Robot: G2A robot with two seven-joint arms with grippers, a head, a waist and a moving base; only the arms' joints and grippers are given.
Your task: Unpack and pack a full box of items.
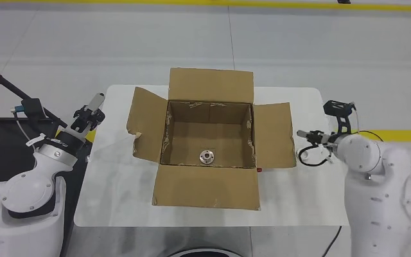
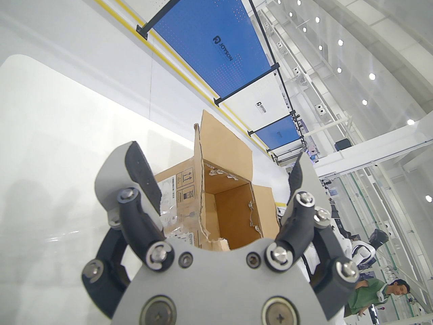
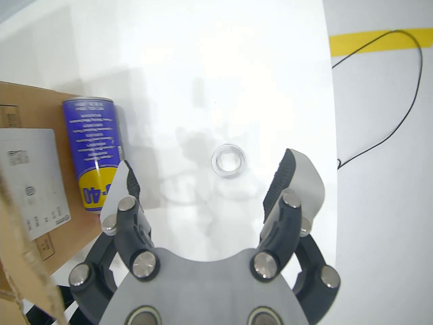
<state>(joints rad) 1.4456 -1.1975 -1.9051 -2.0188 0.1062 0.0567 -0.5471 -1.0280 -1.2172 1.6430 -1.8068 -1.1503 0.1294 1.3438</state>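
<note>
Box (image 1: 209, 186): cardboard, open, in the middle of the white table (image 1: 115, 193), all four flaps folded outward, torn tape along the inner rims
Part (image 1: 206, 156): small, round, metal, lying on the floor inside the Box, nearer the front wall than the back
Can (image 3: 93, 150): blue spray can with a yellow band, lying on its side on the table, touching the Box's outer right wall, beneath that side's flap
Left gripper (image 1: 90, 117): above the table's left edge, well apart from the Box and pointing toward it; jaws spread wide, nothing between them
Right gripper (image 3: 208, 161): above the table just beside the right flap, tilted down at the tabletop; jaws released and wide, holding nothing
Ring (image 3: 229, 161): small whitish ring, flat on the table, apart from the Can, seen in the gap between the Right gripper's fingers
Floor: a strip of yellow tape (image 3: 372, 42) and a thin black cable (image 3: 407, 103) lie beyond the table's right edge
</note>
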